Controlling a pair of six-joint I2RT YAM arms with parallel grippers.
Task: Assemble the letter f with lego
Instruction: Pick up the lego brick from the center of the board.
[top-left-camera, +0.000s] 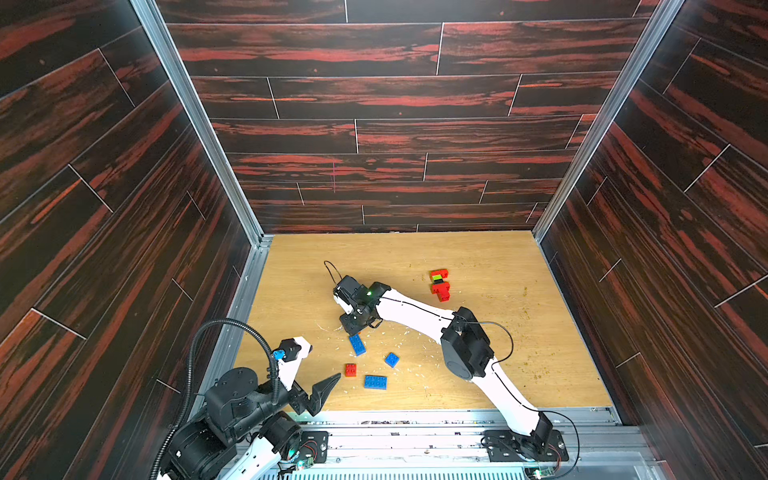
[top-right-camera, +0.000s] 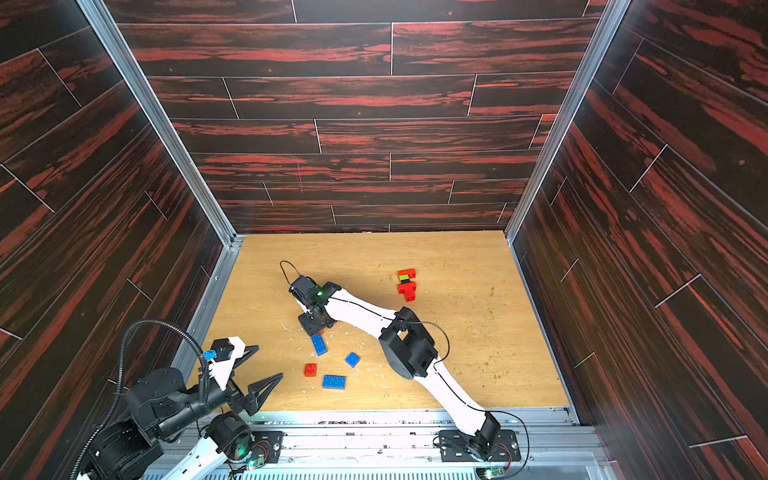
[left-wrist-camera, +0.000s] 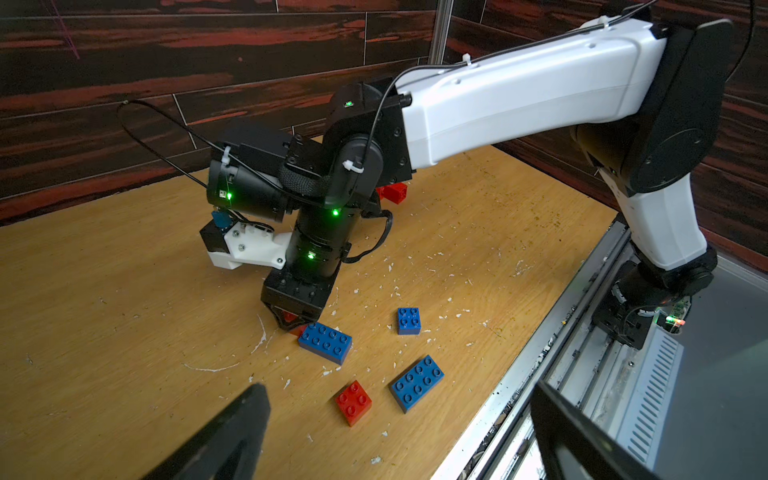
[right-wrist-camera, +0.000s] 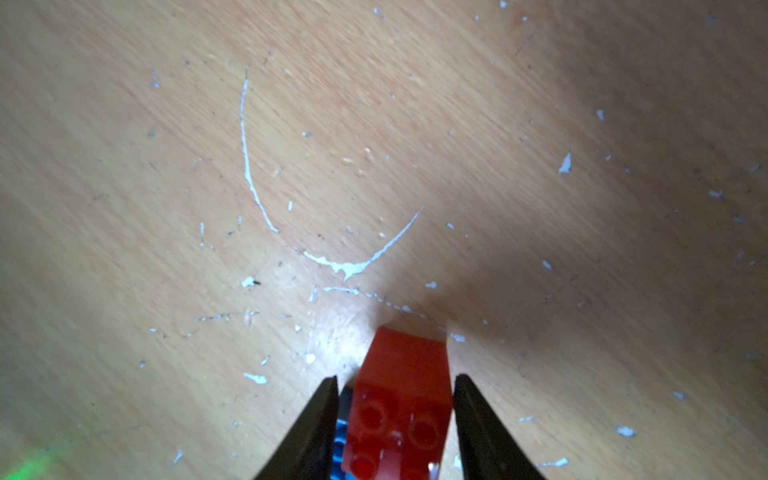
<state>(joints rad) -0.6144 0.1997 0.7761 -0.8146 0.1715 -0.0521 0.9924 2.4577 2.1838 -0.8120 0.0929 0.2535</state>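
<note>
the red brick (right-wrist-camera: 401, 399) runs off the right wrist view's edge

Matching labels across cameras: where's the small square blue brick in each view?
Top view: square blue brick, front-left part of the table, lying loose.
Top view: same spot.
Left wrist: in view, studs up, touching nothing.
Right wrist: not in it.
Shared landmark: the oblong blue brick nearest the table's front edge, close beside it; absent from the right wrist view.
</note>
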